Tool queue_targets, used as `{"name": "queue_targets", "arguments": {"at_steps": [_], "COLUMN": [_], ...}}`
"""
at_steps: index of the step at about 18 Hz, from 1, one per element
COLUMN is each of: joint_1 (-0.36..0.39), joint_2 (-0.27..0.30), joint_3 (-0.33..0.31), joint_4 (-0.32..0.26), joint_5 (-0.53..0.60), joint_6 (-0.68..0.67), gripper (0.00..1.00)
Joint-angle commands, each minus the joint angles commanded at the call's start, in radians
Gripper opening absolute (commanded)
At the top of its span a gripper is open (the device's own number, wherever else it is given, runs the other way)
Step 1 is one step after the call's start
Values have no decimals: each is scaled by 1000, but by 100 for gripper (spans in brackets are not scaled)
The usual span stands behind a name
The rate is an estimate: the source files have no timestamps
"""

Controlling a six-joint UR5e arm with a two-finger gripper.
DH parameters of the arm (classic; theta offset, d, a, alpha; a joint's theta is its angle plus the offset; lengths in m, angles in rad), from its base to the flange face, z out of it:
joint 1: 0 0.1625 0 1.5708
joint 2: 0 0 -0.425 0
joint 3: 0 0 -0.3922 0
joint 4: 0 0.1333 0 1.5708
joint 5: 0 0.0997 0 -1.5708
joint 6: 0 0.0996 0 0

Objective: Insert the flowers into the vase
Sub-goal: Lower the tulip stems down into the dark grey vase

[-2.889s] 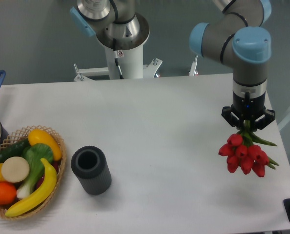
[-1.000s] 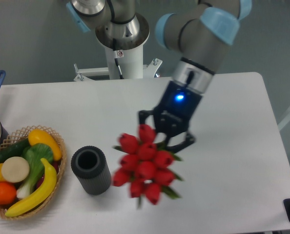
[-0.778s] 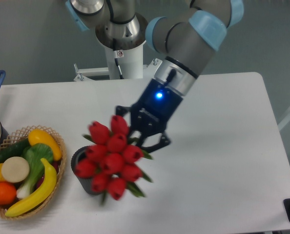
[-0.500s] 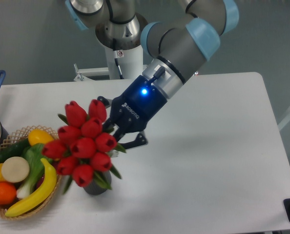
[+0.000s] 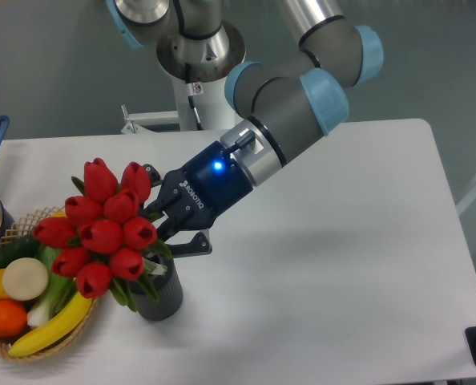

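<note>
While the gripper (image 5: 167,226) clamps the flowers (image 5: 102,231) by their stems, red buds tilted left, hiding the vase (image 5: 161,293) mouth, basket (image 5: 30,341) beside.

The grey UR5e arm with pale blue joint caps (image 5: 302,96) reaches down from the upper right of the view toward the lower left, its forearm slanting steeply. The dark wrist section (image 5: 214,180) shows a small blue light and white lettering. At its end the black two-finger hand (image 5: 164,228) points down and to the left, tilted well off vertical. Its fingers (image 5: 191,241) are closed around the green stems of a bunch of red tulip buds (image 5: 102,228), gripping it just behind the heads.
</note>
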Motion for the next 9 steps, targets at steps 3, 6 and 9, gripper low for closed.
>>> {"name": "queue_targets", "arguments": {"at_steps": [3,6,9], "joint_1": [-2,-3,-3], "joint_2": [11,17,18], "joint_3": [-25,-49,-92], "joint_4": [0,3,5], "joint_5": [-2,-2,-2], "joint_6": [2,15,64], "gripper": [9,9,9]}}
